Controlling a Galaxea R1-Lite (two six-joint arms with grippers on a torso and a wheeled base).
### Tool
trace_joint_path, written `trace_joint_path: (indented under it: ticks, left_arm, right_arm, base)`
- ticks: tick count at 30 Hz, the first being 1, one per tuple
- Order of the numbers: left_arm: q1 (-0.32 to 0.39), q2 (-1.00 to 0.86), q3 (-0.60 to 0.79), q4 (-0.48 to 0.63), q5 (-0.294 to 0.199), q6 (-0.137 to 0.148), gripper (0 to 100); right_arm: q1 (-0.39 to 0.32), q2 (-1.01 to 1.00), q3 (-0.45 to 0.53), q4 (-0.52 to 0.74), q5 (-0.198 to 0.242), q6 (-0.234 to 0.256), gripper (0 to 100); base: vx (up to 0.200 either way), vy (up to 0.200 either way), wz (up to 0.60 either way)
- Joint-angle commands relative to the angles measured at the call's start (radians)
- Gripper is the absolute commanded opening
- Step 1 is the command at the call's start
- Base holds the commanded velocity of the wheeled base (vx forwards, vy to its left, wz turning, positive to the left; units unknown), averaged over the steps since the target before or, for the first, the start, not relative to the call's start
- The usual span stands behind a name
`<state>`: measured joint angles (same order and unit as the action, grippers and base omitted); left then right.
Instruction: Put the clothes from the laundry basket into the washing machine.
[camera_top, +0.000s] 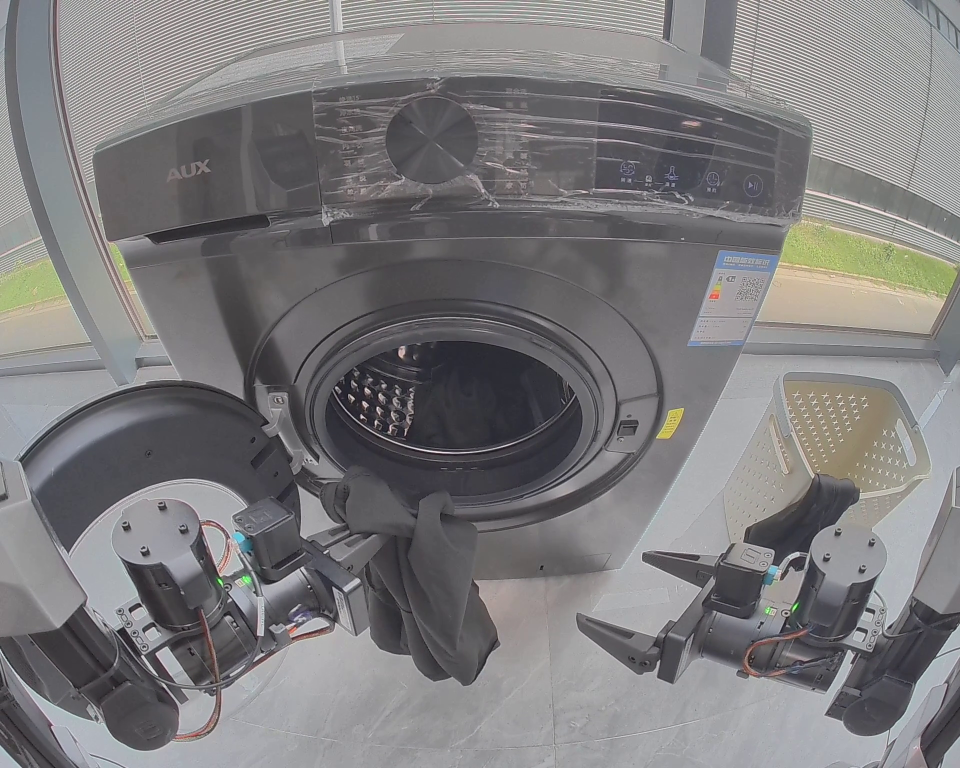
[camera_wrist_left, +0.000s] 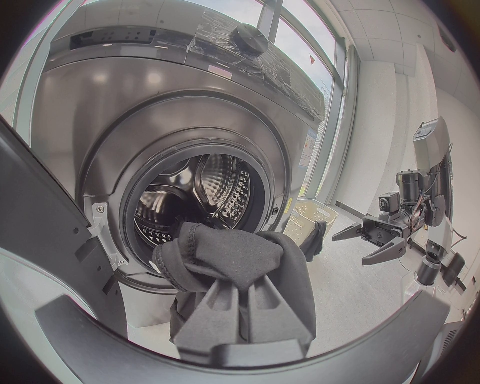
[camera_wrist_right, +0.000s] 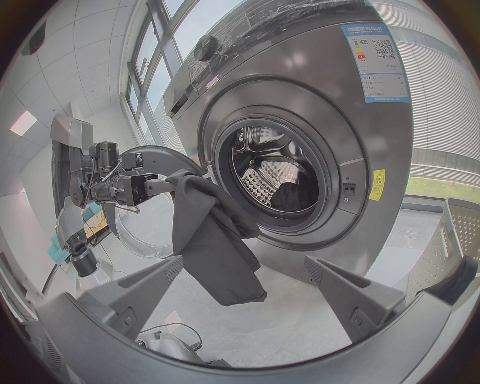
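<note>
A grey front-loading washing machine stands with its round door swung open to the left. My left gripper is shut on a dark grey garment just below the left of the drum opening; the cloth hangs down toward the floor. The same garment bunches over my fingers before the drum, and it drapes in the right wrist view. Another dark piece lies inside the drum. My right gripper stands open and empty, low at the right, beside the laundry basket.
The cream perforated basket leans on the floor right of the machine with a dark cloth hanging over its rim. Pale tiled floor stretches free between the two arms. Windows run behind the machine.
</note>
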<state>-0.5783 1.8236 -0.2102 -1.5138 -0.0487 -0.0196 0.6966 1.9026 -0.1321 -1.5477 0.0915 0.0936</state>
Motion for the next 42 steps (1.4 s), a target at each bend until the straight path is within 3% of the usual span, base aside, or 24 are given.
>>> trace_joint_path:
  ticks: [1, 7, 29, 35, 42]
  left_arm:
    - [0.002, 0.005, -0.003, 0.000, 0.000, 0.000, 0]
    - [0.002, 0.009, -0.006, 0.000, 0.001, 0.000, 0]
    - [0.000, 0.026, -0.011, -0.002, 0.001, 0.000, 0]
    - [-0.063, 0.051, -0.015, -0.002, 0.001, -0.007, 0]
    - [-0.069, 0.189, -0.118, -0.002, -0.002, -0.013, 0]
  right_arm:
    - [0.001, 0.003, 0.000, 0.000, 0.001, 0.000, 100]
    - [0.004, 0.001, 0.002, 0.000, 0.001, 0.000, 100]
    - [0.008, 0.000, 0.008, 0.000, 0.001, 0.000, 100]
    - [0.020, -0.002, 0.014, 0.000, 0.001, 0.001, 100]
    - [0.021, -0.014, 0.043, 0.000, 0.004, 0.000, 100]
  base:
    - [0.200, 0.000, 0.00]
    - [0.200, 0.000, 0.00]
    - [0.027, 0.000, 0.00]
    - [0.000, 0.000, 0.00]
    - [0.000, 0.000, 0.00]
